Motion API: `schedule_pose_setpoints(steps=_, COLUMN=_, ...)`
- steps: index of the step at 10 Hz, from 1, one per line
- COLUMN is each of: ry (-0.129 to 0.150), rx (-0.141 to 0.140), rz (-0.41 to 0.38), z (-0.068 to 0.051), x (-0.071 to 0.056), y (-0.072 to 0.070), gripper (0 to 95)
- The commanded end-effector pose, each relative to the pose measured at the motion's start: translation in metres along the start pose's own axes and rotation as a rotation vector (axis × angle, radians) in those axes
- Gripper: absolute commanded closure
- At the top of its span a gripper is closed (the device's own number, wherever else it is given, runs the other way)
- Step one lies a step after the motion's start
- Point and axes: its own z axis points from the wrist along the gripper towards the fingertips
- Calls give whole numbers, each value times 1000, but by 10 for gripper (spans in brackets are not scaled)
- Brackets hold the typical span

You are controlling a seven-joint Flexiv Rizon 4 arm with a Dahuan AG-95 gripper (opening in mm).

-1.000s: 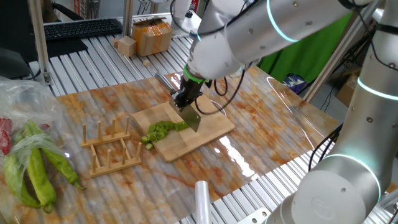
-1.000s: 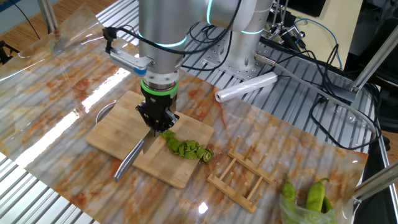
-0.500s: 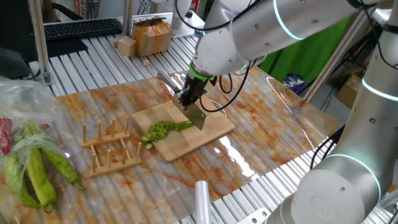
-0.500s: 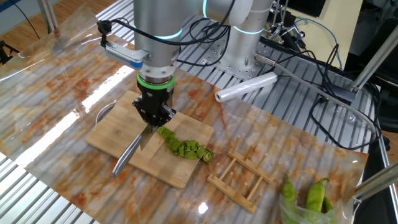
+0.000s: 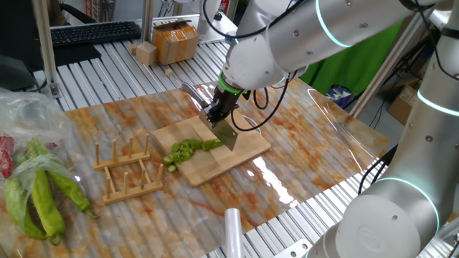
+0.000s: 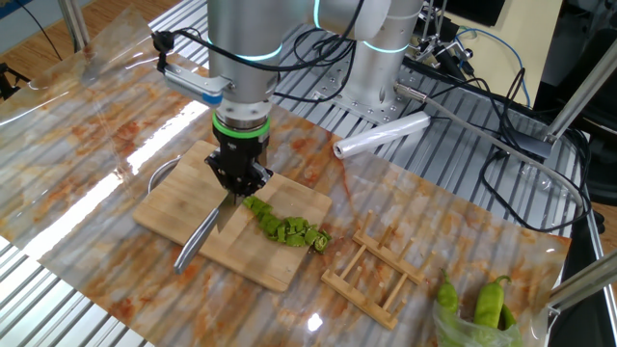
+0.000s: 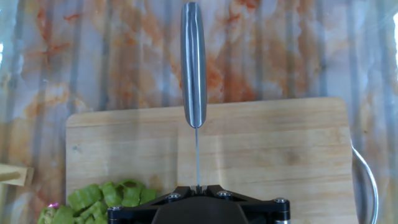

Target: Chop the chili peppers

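Note:
The chili (image 5: 188, 149) lies cut into several bright-green chunks along the near-left edge of the wooden cutting board (image 5: 237, 152). My gripper (image 5: 217, 111) is shut on a knife (image 5: 226, 135), with the blade pointing down just right of the chunks. In the other fixed view the gripper (image 6: 239, 179) holds the knife (image 6: 201, 236) over the board (image 6: 169, 204), beside the end of the chili row (image 6: 284, 227). In the hand view the knife (image 7: 194, 68) shows edge-on, and the chili chunks (image 7: 106, 198) lie at the lower left on the board (image 7: 273, 149).
A wooden rack (image 5: 129, 172) stands left of the board. Larger whole green peppers (image 5: 39, 193) lie in a plastic bag at the far left. A plastic roll (image 5: 233, 229) lies near the front edge. A cardboard box (image 5: 176, 41) is at the back.
Over the last second the gripper and knife shifted slightly away from the chili chunks. Nothing has moved in the last half second.

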Motion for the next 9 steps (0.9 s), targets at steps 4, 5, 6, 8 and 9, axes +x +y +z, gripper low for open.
schedule_pose_setpoints(steps=4, ry=-10, rx=3, rz=2, z=-3, x=6, y=1, gripper=950)
schedule_pose_setpoints(steps=5, ry=-9, rx=4, rz=2, z=-4, x=7, y=2, gripper=950)
schedule_pose_setpoints(steps=6, ry=-8, rx=3, rz=2, z=-4, x=8, y=2, gripper=950)
schedule_pose_setpoints(steps=8, ry=-8, rx=6, rz=-1, z=-4, x=10, y=2, gripper=950)
schedule_pose_setpoints(steps=9, ry=-8, rx=17, rz=-12, z=-1, x=13, y=2, gripper=950)
